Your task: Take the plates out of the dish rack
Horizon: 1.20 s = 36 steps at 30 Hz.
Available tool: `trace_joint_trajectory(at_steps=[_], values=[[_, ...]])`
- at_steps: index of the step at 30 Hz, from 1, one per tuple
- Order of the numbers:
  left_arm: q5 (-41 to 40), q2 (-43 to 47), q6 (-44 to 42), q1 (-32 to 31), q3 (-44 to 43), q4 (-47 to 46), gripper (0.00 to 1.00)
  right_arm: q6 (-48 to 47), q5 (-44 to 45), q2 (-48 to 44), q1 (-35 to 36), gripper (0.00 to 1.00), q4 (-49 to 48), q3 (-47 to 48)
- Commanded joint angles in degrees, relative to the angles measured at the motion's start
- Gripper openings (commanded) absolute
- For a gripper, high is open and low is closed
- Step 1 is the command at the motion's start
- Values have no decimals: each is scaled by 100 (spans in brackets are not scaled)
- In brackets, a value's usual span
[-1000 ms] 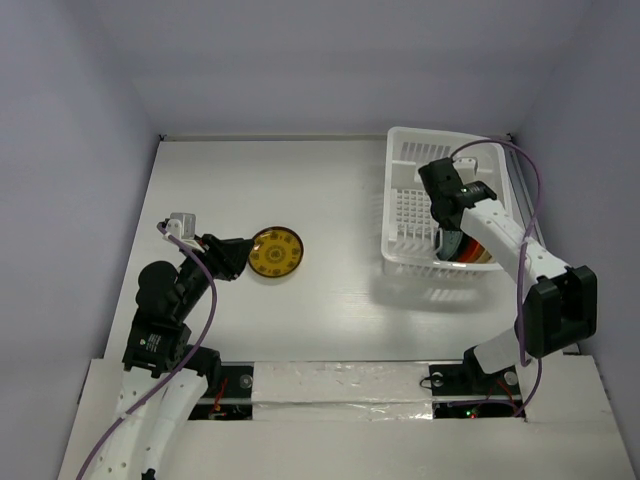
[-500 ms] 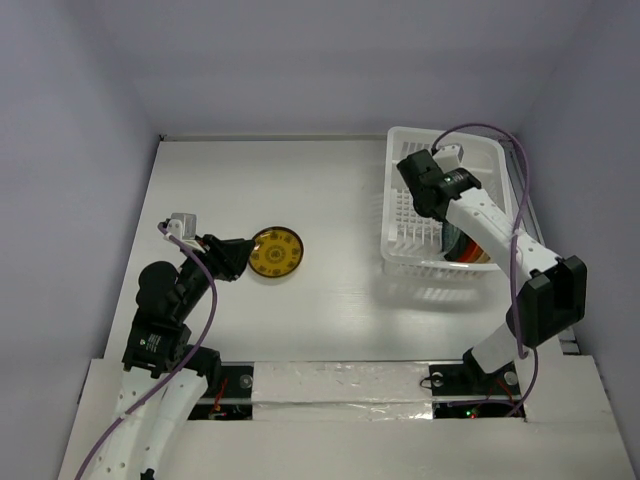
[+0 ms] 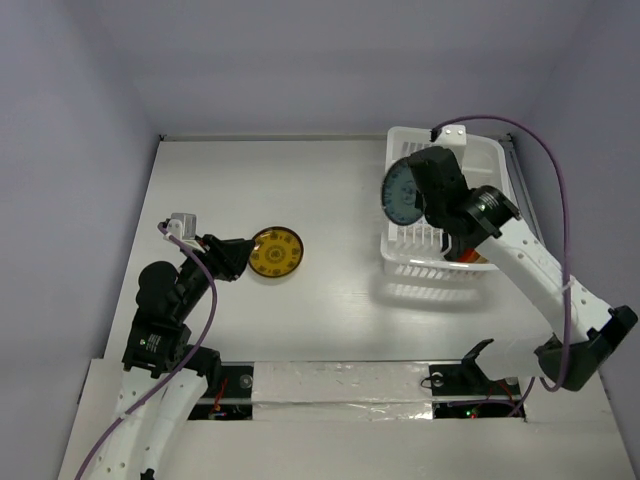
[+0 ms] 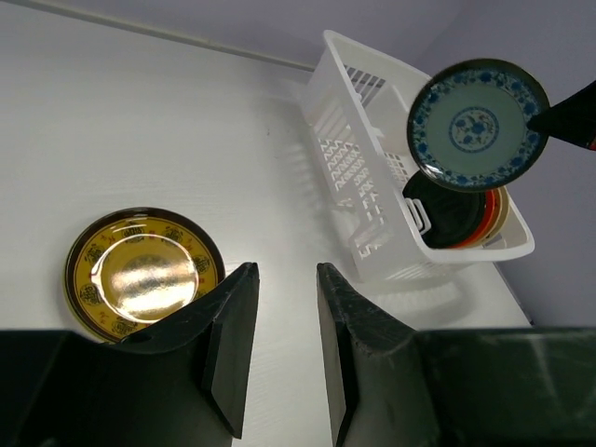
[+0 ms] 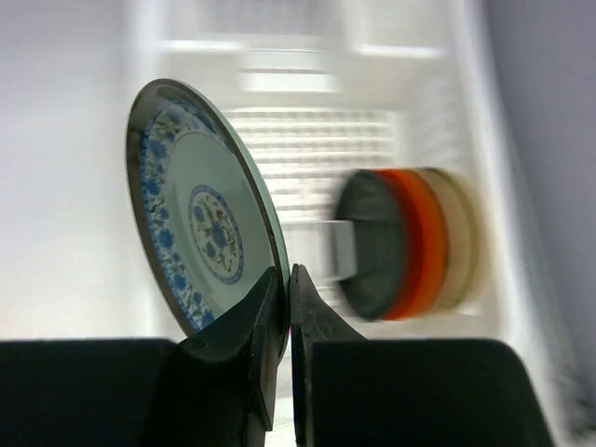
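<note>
Right pincer (image 5: 284, 279) pinches the blue plate (image 5: 200, 242) by its edge. A second ago it was down in the rack (image 3: 420, 265). Now the plate hangs above the rack's left side, so it only needs setting on the worktop (image 3: 330, 180). Left pincer (image 4: 284, 279) waits a little open and holds nothing, by the yellow plate (image 4: 144, 275). The other plates (image 4: 461, 214) in the rack are blurry and overlap, so I cannot count them.

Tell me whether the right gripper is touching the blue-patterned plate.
Touching. The right wrist view shows the right gripper closed on the lower rim of the blue-patterned plate, one finger on each face.
</note>
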<state>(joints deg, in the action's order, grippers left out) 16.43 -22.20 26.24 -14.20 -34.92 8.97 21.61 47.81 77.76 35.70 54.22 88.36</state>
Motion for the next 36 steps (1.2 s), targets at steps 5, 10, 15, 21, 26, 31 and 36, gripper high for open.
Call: trace_joint_trajectory(at_steps=[5,10,15,21,26,31,36], values=[[-86,14,4,-31,-41,-194,28,713,-3329,587,910,0,-3582,-742],[-175,66,13,-31,-50,-159,28,1099,-3524,1838,1307,0,-3892,-100],[-175,49,21,-31,-42,-159,28,1539,-4235,2603,1308,0,-4595,6],[-157,49,13,-31,-42,-176,28,1935,-4465,3184,1422,0,-4947,-222],[-113,49,13,-31,-33,-194,28,2085,-4483,3316,1422,7,-5176,-591],[-113,57,21,-31,-24,-194,28,2129,-4404,3343,1422,14,-5167,-855],[-87,40,13,-31,-24,-212,28,2102,-4360,3264,1422,35,-5044,-1013]])
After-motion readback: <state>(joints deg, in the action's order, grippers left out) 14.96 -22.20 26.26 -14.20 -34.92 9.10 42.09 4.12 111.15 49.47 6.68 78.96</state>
